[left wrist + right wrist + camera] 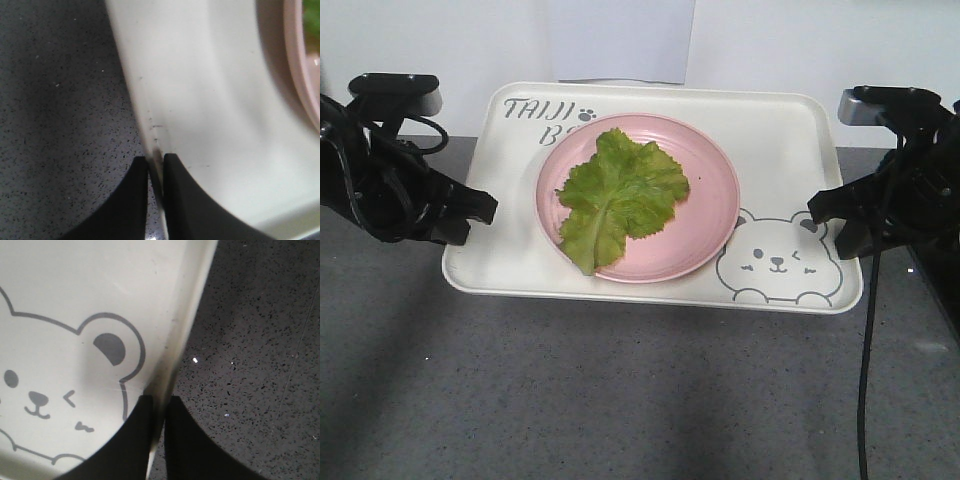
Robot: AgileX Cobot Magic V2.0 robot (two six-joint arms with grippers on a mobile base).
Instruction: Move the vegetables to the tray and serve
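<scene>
Left side: my left gripper (485, 208) is clamped on the left rim of the tray (510, 265); in the left wrist view my two black fingers (131, 200) pinch the rim (152, 150) between them, one on the outside over the dark speckled countertop (55, 125), one on the inside.

Centre: the cream-white tray carries a round pink plate (705, 215) (partly covering the "TAIJI" lettering (535, 108)), and the lettuce leaf (618, 192) lies flat on that plate, its pale rib running toward the lower left. The leaf rests on the plate, not directly on the tray surface.

Right of centre: the grey winking bear drawing (777, 262) sits in the tray's near right corner.

Right side: my right gripper (823, 212) is closed on the tray's right rim; the right wrist view shows my fingers (132, 440) straddling the rim (175, 360) just beside the bear's ear (111, 347).
</scene>
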